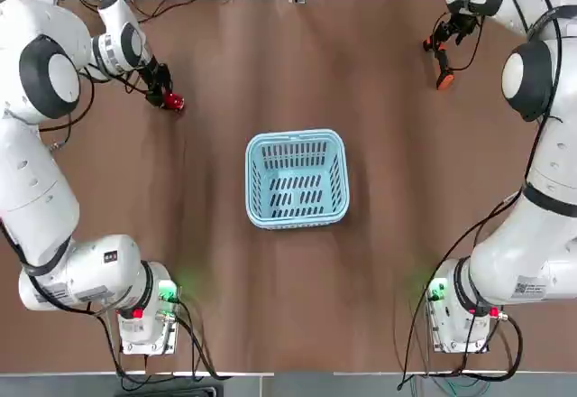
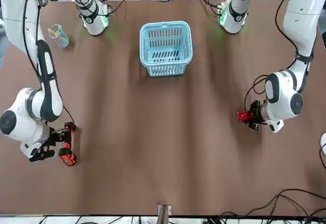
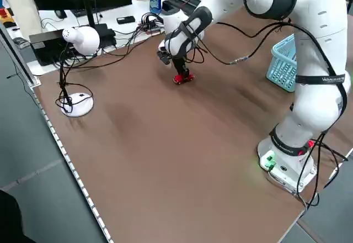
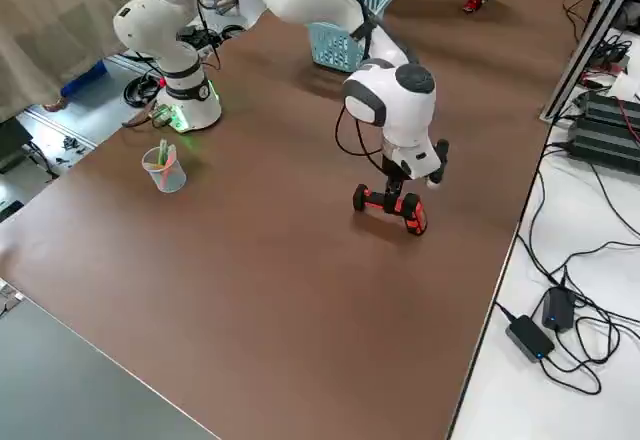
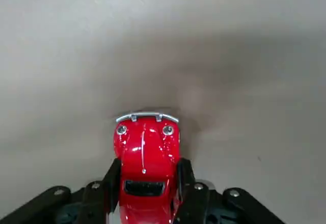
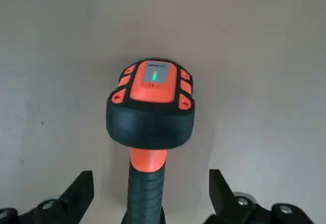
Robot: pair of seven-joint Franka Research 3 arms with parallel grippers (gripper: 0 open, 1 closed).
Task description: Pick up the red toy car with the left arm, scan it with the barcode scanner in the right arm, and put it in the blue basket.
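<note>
Your left gripper [image 5: 149,170] is closed on the red toy car [image 5: 145,147], with 1 black finger against each side of its body. You can see the car's silver bumper and 2 round headlights projecting past the fingertips. That gripper is over the far left part of the brown table [image 1: 270,316], well apart from the blue basket [image 1: 297,179]; you can't tell whether the car's wheels touch the tabletop. Your right gripper [image 6: 152,183] is over the far right part, its 2 fingers wide open. The barcode scanner [image 6: 153,107] is at that gripper, its dark grip running up between the fingers with space on both sides, and its black and orange head reaches beyond them. A small green light shows on the scanner's grey panel. The basket sits upright near the middle of the table, between your 2 arms. On the right side, near the right arm's base, you have a translucent cup [image 2: 60,37] with several pens [image 4: 163,155] in it.
</note>
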